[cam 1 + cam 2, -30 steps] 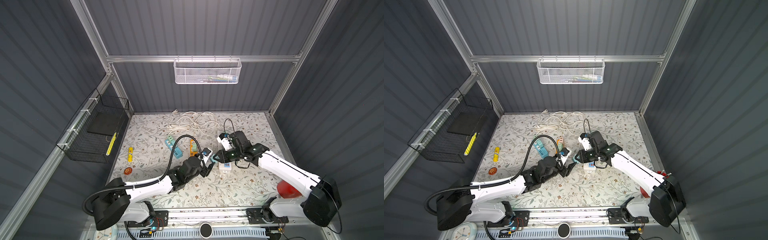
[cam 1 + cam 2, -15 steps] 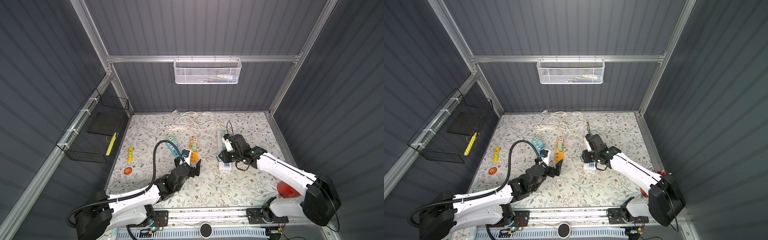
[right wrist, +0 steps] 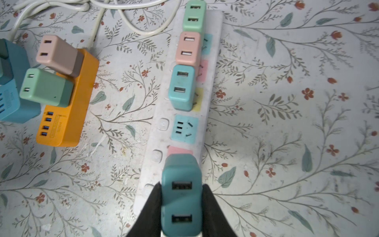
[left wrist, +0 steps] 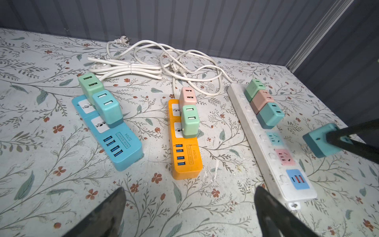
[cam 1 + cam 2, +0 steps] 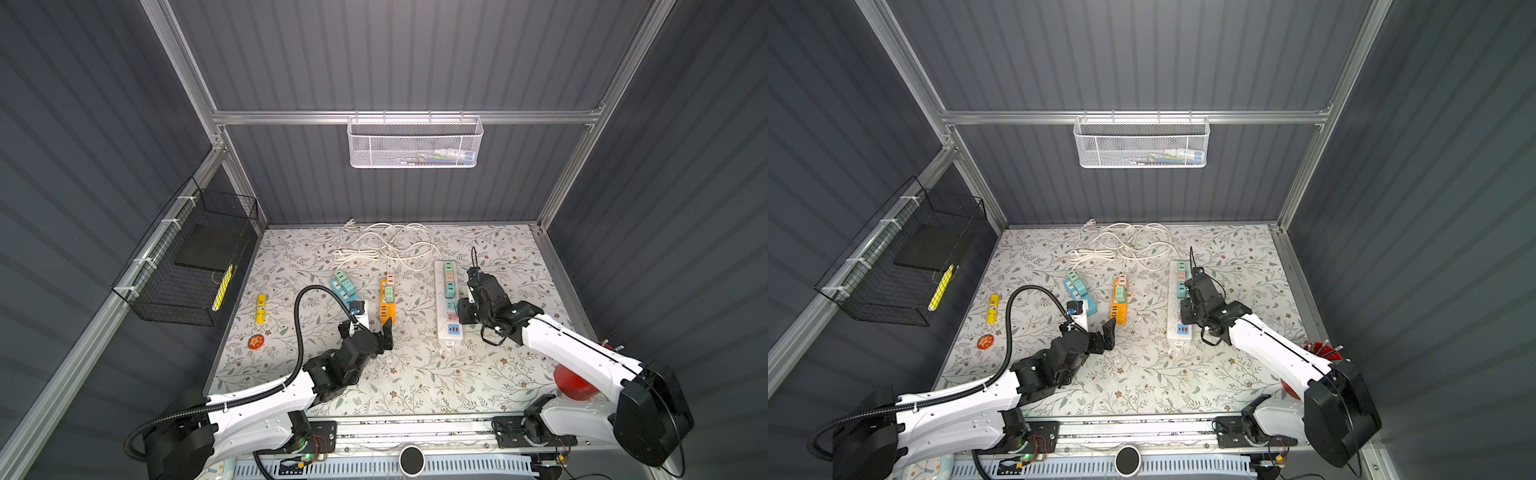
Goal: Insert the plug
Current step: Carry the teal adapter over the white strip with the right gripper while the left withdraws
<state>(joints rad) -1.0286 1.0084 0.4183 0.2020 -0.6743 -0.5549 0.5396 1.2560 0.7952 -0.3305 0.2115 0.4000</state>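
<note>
Moved since earlier: my left gripper (image 4: 189, 190) has opened and drawn back from the middle. My right gripper (image 3: 181, 195) has carried the teal plug (image 3: 181, 184) over the white power strip (image 3: 158, 141).
Writing: a printed label beside the USB ports of the orange power strip (image 4: 185, 164) reads "S204". The blue power strip (image 4: 127, 156) bears the same, and the smaller line next to it is too fine to read.
Around: the orange strip lies beside the white power strip on my left arm's side, with the blue one beyond it. Loose white cables (image 4: 143, 69) are heaped past the white strip's far end. A yellow tube (image 5: 260, 307) and an orange disc (image 5: 256, 341) lie well apart from it, beyond the blue strip.
In the way: a green charger (image 3: 193, 15), a pink charger (image 3: 188, 48) and a light teal charger (image 3: 181, 86) fill the white strip's far sockets. Next to them the teal socket (image 3: 184, 128) stands free. The pink socket (image 3: 179, 150) is half hidden under the plug.
Left gripper: jaws wide with nothing between them, near the orange strip's near end and apart from the white strip.
Right gripper: clamped on the teal plug's two sides.
Plug: USB face toward my right wrist camera, held over the pink socket. The left wrist view shows it raised and tilted off the strip's face, not seated.
</note>
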